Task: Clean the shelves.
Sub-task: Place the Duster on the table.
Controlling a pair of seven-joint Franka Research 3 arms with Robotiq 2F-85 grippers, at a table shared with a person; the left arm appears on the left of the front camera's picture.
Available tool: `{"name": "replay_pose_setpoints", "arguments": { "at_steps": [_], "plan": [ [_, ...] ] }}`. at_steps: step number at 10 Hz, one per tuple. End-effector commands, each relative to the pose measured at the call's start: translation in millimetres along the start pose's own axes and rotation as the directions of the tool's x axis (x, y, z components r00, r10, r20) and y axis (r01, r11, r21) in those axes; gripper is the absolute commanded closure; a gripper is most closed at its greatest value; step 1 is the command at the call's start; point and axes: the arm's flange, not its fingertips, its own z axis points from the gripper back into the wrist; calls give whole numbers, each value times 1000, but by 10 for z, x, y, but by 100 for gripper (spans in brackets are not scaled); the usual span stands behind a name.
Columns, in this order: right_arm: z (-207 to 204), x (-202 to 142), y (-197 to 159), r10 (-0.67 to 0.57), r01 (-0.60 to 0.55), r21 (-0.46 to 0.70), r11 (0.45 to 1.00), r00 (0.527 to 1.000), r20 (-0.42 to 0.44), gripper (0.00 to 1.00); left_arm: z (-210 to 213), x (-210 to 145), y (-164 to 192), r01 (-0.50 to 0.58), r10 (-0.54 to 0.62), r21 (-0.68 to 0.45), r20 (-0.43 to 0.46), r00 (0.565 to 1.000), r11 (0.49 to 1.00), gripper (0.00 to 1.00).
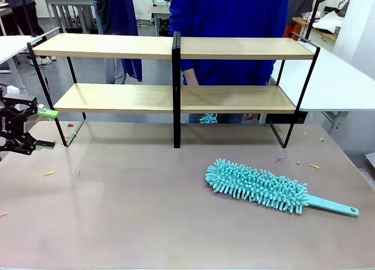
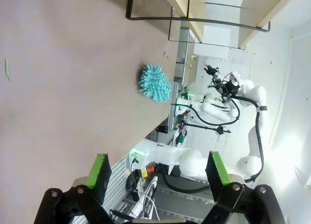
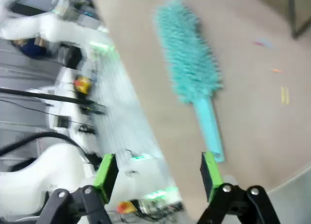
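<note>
Both grippers' fingers spread, empty; duster [image 1: 258,187] on table [image 1: 129,211] before shelves [image 1: 176,48].

Robotics lab / test workspace. Evidence: white robot arm [image 2: 233,95] on its base past the table [image 1: 146,211] edge, loose black cabling [image 2: 214,119] and lit electronics under it. More white tables [image 1: 340,82] and grey-framed benches [image 1: 70,6] in the room behind, people standing around them. Bare floor, plain white walls, no home or shop fittings.
</note>
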Motion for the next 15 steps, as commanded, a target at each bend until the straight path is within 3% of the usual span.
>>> {"name": "replay_pose_setpoints", "arguments": {
  "at_steps": [1,2,3,4,15],
  "plan": [
    [-442,357,121,-205,121,412,903,965,166,0,0,-16,4,24,-24,-6,-10,1000,1000,0],
    [-695,580,120,-233,77,504,860,939,254,0,0,-16,4,24,-24,-6,-10,1000,1000,0],
    [-1045,784,130,-283,92,584,807,927,245,0,0,-16,4,24,-24,-6,-10,1000,1000,0],
    [-433,267,175,-75,39,317,948,992,99,0,0,-16,4,24,-24,-6,-10,1000,1000,0],
    [-433,267,175,-75,39,317,948,992,99,0,0,-16,4,24,-24,-6,-10,1000,1000,0]
  ]
}}
